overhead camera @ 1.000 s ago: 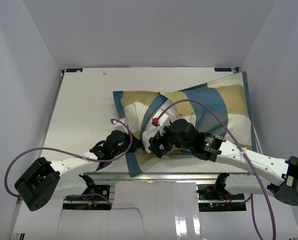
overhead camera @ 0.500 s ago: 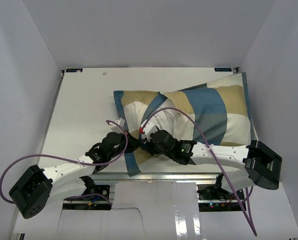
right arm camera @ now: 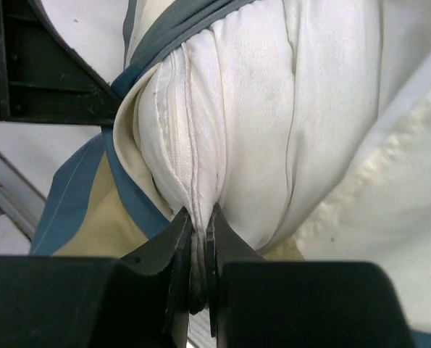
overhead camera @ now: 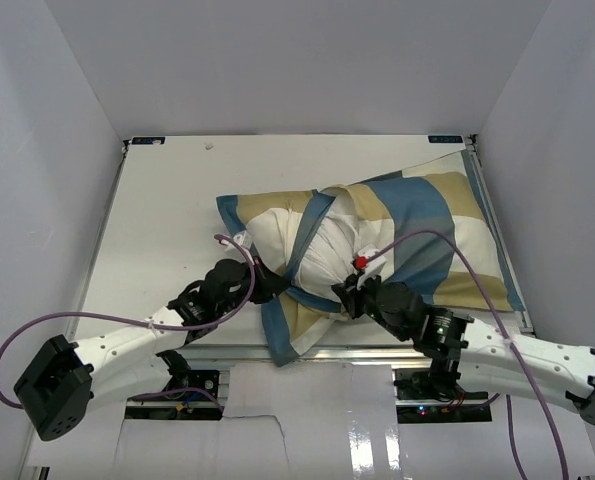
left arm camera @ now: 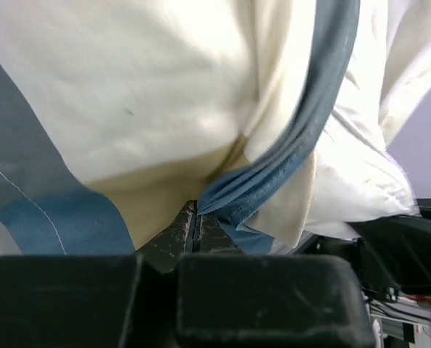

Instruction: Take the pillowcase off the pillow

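Top external view: a white counter [overhead camera: 167, 200] boxed in by pale walls [overhead camera: 67, 120] carries everything. Across its right half lies the pillowcase [overhead camera: 432, 215], in blue, tan and cream blocks. It runs from the far right corner toward the near edge, where a flap reaches the metal rail [overhead camera: 227, 352]. The pillow [overhead camera: 332, 250] bulges white out of the case's opening near the middle, with the rest of it inside the cover. A dark blue hem band crosses the pillow's left side and cinches it. Both arms come in low from the near corners, and the right wrist blocks the pillow's near edge from above. The left end effector [overhead camera: 267, 285] is clamped narrow on the pillowcase's blue hem, seen at its fingertips [left arm camera: 185, 225] in the left wrist view. The right end effector [overhead camera: 345, 298] is pinched tight on the pillow's white seam in the right wrist view. A purple cable [overhead camera: 422, 233] arches over the case, and a small red tag [overhead camera: 360, 262] sits by the right wrist.
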You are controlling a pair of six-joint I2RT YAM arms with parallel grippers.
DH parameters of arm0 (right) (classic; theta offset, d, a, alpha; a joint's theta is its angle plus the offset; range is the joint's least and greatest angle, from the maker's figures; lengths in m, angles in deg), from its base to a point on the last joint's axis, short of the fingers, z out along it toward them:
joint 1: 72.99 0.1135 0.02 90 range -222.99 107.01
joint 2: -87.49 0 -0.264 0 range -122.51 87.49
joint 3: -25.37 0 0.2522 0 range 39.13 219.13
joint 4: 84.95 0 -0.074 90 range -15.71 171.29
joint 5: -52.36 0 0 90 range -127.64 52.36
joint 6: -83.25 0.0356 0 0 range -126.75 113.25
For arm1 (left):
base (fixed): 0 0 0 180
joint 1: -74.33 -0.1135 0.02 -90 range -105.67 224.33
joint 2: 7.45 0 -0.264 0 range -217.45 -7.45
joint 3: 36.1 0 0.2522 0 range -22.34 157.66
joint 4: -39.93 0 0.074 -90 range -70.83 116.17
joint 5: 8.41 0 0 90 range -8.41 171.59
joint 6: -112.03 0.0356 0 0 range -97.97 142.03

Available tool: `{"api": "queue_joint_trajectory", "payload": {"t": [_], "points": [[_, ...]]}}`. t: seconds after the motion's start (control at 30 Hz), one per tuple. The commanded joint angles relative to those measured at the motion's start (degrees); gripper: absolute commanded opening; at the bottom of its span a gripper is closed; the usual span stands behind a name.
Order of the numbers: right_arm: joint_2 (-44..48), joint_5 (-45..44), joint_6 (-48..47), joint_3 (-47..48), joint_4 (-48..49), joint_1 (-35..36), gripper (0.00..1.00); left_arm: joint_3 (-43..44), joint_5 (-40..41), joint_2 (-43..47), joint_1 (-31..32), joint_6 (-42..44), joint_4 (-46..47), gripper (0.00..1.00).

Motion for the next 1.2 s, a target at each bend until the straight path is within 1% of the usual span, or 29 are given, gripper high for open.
{"api": "queue_joint_trajectory", "payload": {"t": [0.0,0.03,0.07,0.1,0.13,0.17,0.23,0.27,0.33,0.4,0.5,0.67,0.7,0.8,0.87,0.9,0.97,1.03,1.07,1.1,1.17], "points": [[9.90,-2.41,4.61,-5.70,-6.20,-0.51,0.08,3.85,9.72,0.74,-1.85,3.09,-13.75,0.00],[12.18,-1.09,4.96,-6.32,-6.72,-0.51,0.08,5.69,8.41,0.83,-1.85,4.14,-14.02,0.07],[12.81,-0.47,4.88,-6.76,-6.99,-0.51,0.08,6.67,6.31,0.83,-1.85,5.54,-13.85,0.17],[13.08,0.23,4.70,-6.68,-7.08,-0.42,0.08,7.63,3.77,0.57,-1.77,6.86,-13.42,0.30],[13.17,1.28,4.61,-6.59,-7.25,-0.42,0.08,8.77,-1.30,0.39,-1.77,9.05,-13.41,0.44],[13.17,1.90,4.61,-6.41,-7.34,-0.42,0.08,11.05,-3.18,-0.65,-1.68,9.86,-13.76,0.62],[12.99,3.74,4.44,-6.24,-6.73,-0.42,0.08,13.87,-8.36,-1.97,-1.33,12.13,-15.78,0.72],[12.82,4.19,4.44,-6.24,-6.29,-0.42,0.08,17.10,-8.91,-3.63,-0.89,12.93,-18.31,0.77],[12.64,4.98,4.09,-6.41,-4.97,-0.42,0.08,20.28,-8.74,-5.14,-0.45,14.43,-21.57,0.79],[11.94,5.16,3.73,-6.24,-4.70,-0.42,0.08,23.88,-6.46,-6.46,0.17,15.49,-25.43,0.82],[11.41,5.60,3.47,-5.71,-4.70,-0.42,0.08,25.22,-4.26,-7.51,0.43,15.23,-26.94,0.87],[12.72,6.21,3.38,-5.71,-4.70,-0.42,0.08,26.63,2.23,-11.55,0.43,14.26,-28.35,0.87],[12.99,6.30,3.47,-5.62,-4.79,-0.42,0.08,26.97,2.60,-13.65,0.52,14.17,-28.35,0.87],[14.31,6.57,3.47,-5.36,-5.06,-0.42,0.08,28.38,3.39,-17.00,0.52,13.73,-28.00,0.87],[14.92,6.65,3.38,-4.83,-5.32,-0.42,0.08,29.00,3.57,-19.38,0.52,13.91,-25.91,0.77],[15.19,6.65,3.38,-4.66,-5.49,-0.42,0.08,29.00,3.74,-20.25,0.52,14.08,-25.28,0.59],[15.71,5.95,3.47,-4.22,-6.28,-0.42,0.08,29.52,4.96,-20.61,0.52,13.91,-25.01,0.35],[17.72,1.05,5.39,-3.43,-9.17,-0.34,0.08,30.05,8.20,-19.92,0.34,13.21,-25.97,0.17],[18.78,-2.02,6.79,-3.16,-10.75,-0.42,0.08,30.75,9.62,-19.48,0.17,12.77,-27.63,0.00],[19.84,-9.10,8.46,-2.90,-14.25,-0.42,0.08,31.19,10.94,-19.04,-0.18,12.24,-28.87,0.00],[24.49,-13.72,11.36,-2.72,-16.99,-0.42,0.08,31.81,12.97,-17.46,-2.11,11.62,-31.06,0.00]]}}
